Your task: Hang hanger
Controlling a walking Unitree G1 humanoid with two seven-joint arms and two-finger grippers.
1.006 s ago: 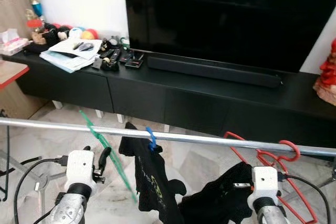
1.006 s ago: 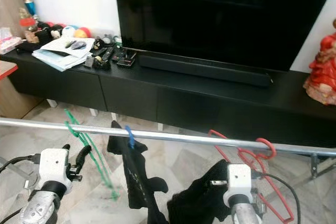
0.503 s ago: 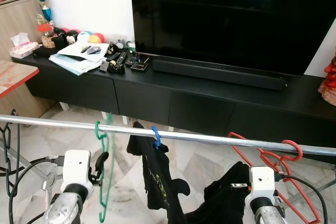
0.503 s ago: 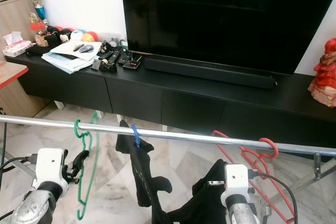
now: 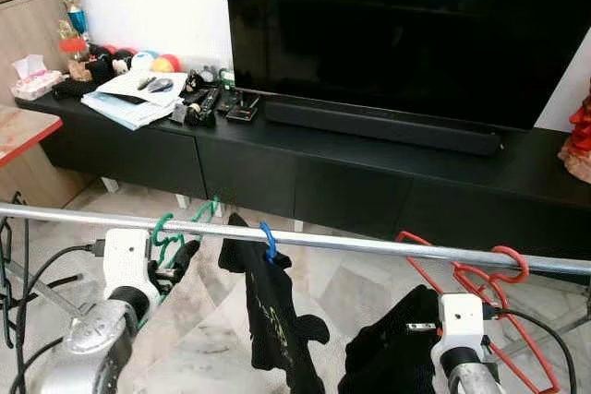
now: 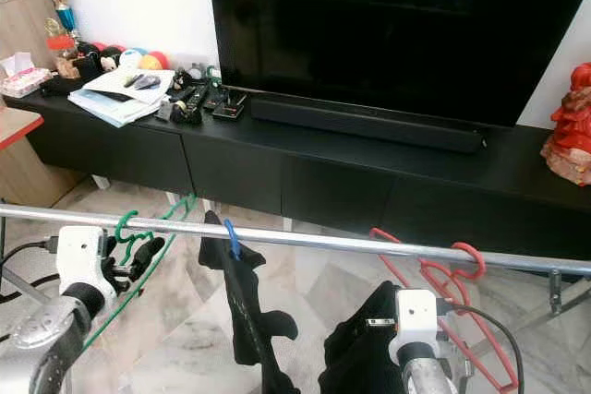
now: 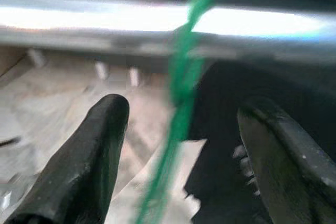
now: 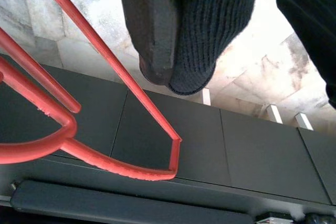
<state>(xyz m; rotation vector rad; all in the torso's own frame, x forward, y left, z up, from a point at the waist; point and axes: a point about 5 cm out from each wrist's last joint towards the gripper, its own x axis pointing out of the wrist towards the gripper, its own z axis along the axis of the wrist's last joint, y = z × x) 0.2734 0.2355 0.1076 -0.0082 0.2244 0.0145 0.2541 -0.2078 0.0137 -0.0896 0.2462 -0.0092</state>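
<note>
Thin green plastic hanger [image 5: 175,239] sits with its hook over the long silver metal rail [image 5: 369,244], at about 9 o'clock from the blue-hooked hanger carrying a black garment [image 5: 272,306]. Left gripper [image 7: 178,145] stands wide apart, hanger wire between its fingers [image 7: 89,150], untouched. Right gripper [image 8: 173,40] is clamped on black knitted cloth [image 8: 202,30], red hangers [image 8: 68,124] nearby. Judged light, springy, slippery, prone to swing; best gripped at the neck below the hook.
</note>
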